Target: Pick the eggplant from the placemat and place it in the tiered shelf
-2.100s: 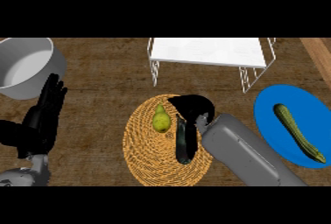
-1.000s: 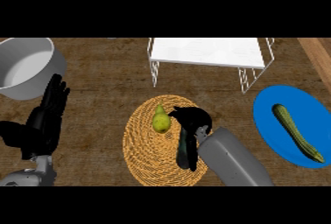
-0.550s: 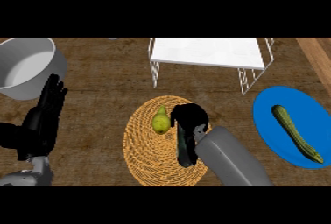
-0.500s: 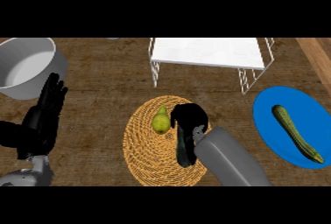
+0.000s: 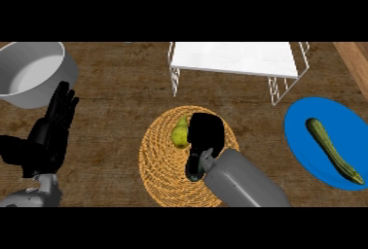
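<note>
Right hand over eggplant, frame centre; cannot tell whether grasping. Wrap eggplant's middle, avoid pear, lift straight.

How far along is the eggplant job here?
Nothing is finished: the eggplant lies on the placemat beside a pear. In hand: the right hand sits over its upper end; whether it grips, I cannot tell. Left: lift it, carry it to the tiered shelf, set it inside. The left hand rests open at the view's left.
</note>
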Motion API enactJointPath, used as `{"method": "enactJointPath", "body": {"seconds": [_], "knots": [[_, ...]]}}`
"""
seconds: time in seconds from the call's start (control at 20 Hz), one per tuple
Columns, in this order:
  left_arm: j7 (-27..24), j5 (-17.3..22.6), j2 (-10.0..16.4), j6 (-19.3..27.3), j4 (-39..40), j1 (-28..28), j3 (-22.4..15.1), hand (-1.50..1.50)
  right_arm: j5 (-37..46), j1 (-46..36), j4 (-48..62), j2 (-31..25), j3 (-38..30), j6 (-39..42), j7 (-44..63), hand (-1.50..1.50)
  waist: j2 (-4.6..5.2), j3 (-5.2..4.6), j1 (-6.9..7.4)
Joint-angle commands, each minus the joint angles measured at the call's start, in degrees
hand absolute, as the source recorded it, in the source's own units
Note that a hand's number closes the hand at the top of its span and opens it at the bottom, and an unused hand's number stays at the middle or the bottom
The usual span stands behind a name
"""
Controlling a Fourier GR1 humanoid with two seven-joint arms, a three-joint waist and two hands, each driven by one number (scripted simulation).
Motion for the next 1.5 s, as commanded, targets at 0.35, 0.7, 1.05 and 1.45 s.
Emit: {"method": "enactJointPath", "body": {"seconds": [0.35, 0.7, 1.05, 1.45], "knots": [[-2.8, 0.9, 0.6, -1.9, 2.4, 0.9, 2.2, 0.0, -2.6, -8.3, -16.0, 0.5, 3.5, -16.5, 16.4, 1.5, 0.25, 0.24, -0.48], [-1.4, 0.0, -0.1, -0.7, 0.5, 2.5, 1.5, 0.0, 9.2, -17.0, -21.7, 0.5, -6.2, -15.8, 23.8, 1.5, -0.25, 0.22, -1.65], [0.2, -1.1, -0.3, 0.1, -0.9, 1.3, 1.3, 0.0, 14.8, -19.9, -24.1, 0.3, -13.7, -5.1, 26.2, 1.5, 0.19, 0.22, -1.81], [1.7, -1.2, -0.4, -0.4, -0.8, -0.5, 1.6, 0.0, 17.8, -16.4, -21.9, -1.8, -22.3, -6.2, 16.3, 1.5, 0.6, 0.27, -1.19]]}}
